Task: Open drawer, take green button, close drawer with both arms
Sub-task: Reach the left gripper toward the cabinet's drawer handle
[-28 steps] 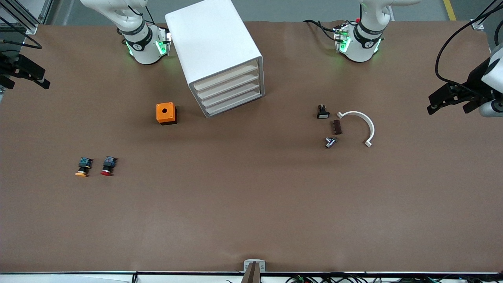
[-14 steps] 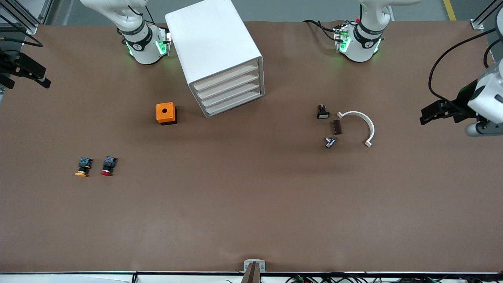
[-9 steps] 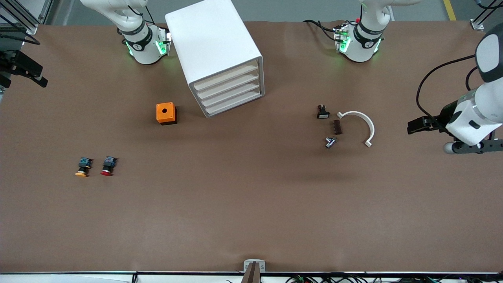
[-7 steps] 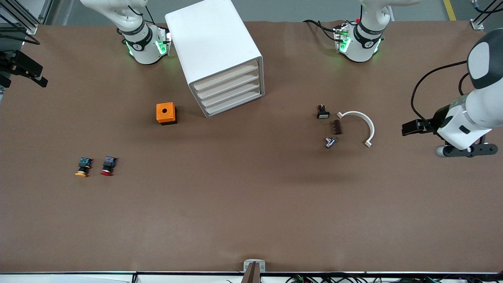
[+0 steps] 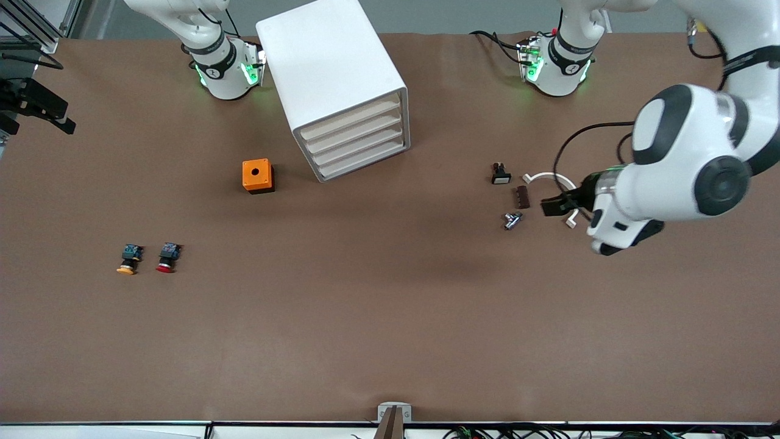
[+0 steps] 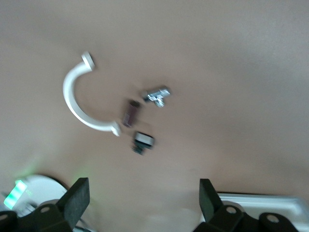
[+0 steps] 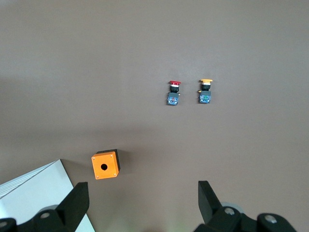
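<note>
Toward 11 o'clock on the table, find the white cabinet (image 5: pixel 332 73) with all four fronts shut; take the drawer (image 5: pixel 356 137) for one of these, impossible to say which. No sight of the green button anywhere: probably inside, so not yet reachable.

At 3 o'clock, see the left gripper (image 5: pixel 551 207) in the air over the white curved piece (image 5: pixel 551 177) and close to the small parts (image 5: pixel 515 198), fingers spread wide, holding nothing. Between 9 and 10 o'clock, at the edge of the table, see the right gripper (image 5: pixel 38 119), also spread wide and empty, waiting.

Judge the step as the approach to the cabinet, with nothing of the task done yet.

Beware of several risks:
- Pulling a wrong drawer, for lack of any mark among four alike.
- Dragging the whole cabinet forward instead of opening it, if not braced by the second arm.
- Sweeping the small parts away with a too low pass.
- Mistaking the red-capped button (image 5: pixel 166 258) or the yellow-capped button (image 5: pixel 128 259) at 8 o'clock for the green one.
</note>
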`<act>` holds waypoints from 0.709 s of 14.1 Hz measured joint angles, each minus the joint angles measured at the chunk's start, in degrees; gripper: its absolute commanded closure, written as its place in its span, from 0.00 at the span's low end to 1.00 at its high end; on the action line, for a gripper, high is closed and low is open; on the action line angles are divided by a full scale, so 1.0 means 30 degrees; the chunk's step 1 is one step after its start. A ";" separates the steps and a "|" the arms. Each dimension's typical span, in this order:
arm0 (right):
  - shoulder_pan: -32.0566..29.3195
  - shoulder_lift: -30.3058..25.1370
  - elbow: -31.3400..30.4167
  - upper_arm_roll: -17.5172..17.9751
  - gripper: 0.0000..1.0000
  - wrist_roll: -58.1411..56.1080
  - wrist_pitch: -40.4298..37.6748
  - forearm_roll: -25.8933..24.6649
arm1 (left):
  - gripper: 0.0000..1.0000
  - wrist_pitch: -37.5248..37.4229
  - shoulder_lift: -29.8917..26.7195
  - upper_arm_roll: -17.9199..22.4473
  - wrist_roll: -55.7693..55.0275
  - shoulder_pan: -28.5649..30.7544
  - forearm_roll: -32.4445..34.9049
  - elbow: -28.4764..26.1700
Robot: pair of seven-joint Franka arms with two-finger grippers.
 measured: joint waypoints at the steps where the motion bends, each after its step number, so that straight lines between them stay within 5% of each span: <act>1: 0.0000 0.0001 -0.0014 -0.0001 0.00 0.0000 0.0033 0.0000 | 0.00 0.0000 0.0679 -0.0011 -0.2072 -0.0555 -0.0500 0.0486; 10: -0.0005 0.0002 -0.0486 -0.0023 0.00 0.0004 0.0241 -0.0002 | 0.00 0.0008 0.5919 -0.0071 -1.4190 -0.3668 -0.5409 0.2453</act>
